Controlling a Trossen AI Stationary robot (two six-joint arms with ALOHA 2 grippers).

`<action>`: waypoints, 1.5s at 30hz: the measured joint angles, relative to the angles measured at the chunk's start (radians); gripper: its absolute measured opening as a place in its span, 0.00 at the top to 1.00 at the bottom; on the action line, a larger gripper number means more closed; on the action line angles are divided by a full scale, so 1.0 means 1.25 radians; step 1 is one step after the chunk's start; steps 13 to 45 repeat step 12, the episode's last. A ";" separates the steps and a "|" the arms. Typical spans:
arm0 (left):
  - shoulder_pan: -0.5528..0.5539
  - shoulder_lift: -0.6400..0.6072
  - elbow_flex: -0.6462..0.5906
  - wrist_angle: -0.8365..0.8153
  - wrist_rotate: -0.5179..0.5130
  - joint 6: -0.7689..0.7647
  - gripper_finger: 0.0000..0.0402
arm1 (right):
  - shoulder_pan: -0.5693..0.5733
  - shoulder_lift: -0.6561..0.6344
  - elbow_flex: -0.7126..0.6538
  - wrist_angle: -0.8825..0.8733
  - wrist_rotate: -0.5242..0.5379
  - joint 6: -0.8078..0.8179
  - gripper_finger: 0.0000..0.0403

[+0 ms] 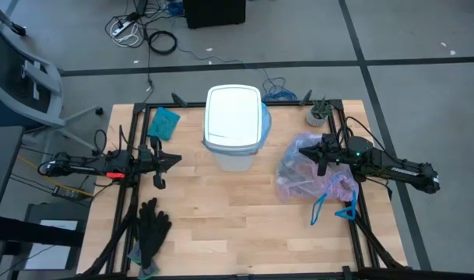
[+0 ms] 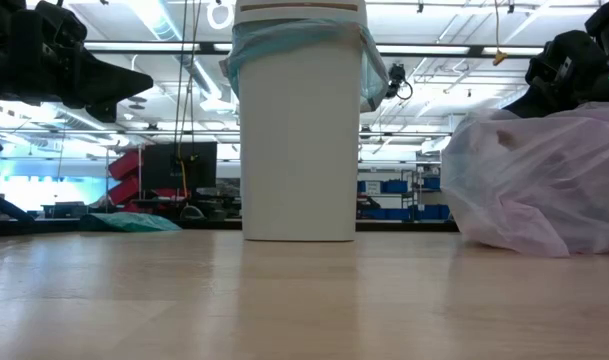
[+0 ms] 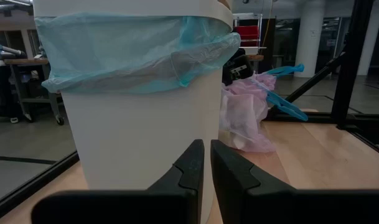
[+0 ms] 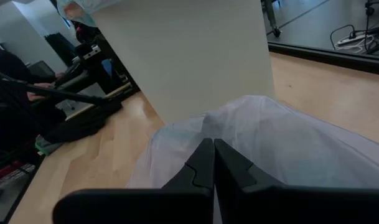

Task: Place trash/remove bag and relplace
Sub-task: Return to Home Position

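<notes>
Translucent pink-lavender plastic bag (image 1: 313, 179) sits beside tall white lidded bin (image 1: 235, 128); right gripper (image 1: 320, 154) over it and left gripper (image 1: 177, 159), both clenched empty, should retract high, not snagging film.

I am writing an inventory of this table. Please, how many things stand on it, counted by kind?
Trash bins: 1, the white trash bin.
Plastic bags: 3, the light-blue liner in the bin, the full pink bag, the folded teal bag.
Glove piles: 1, the black gloves.
Potted plants: 1, the potted plant.
Total: 6.
</notes>
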 joint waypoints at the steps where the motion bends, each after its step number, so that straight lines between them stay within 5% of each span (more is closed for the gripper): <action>1: 0.000 0.000 0.000 0.000 0.000 0.000 0.90 | 0.000 0.000 0.000 0.000 0.000 0.000 1.00; 45: 0.000 0.000 0.000 0.000 0.000 0.000 0.90 | 0.000 0.000 0.000 0.000 0.000 0.000 0.99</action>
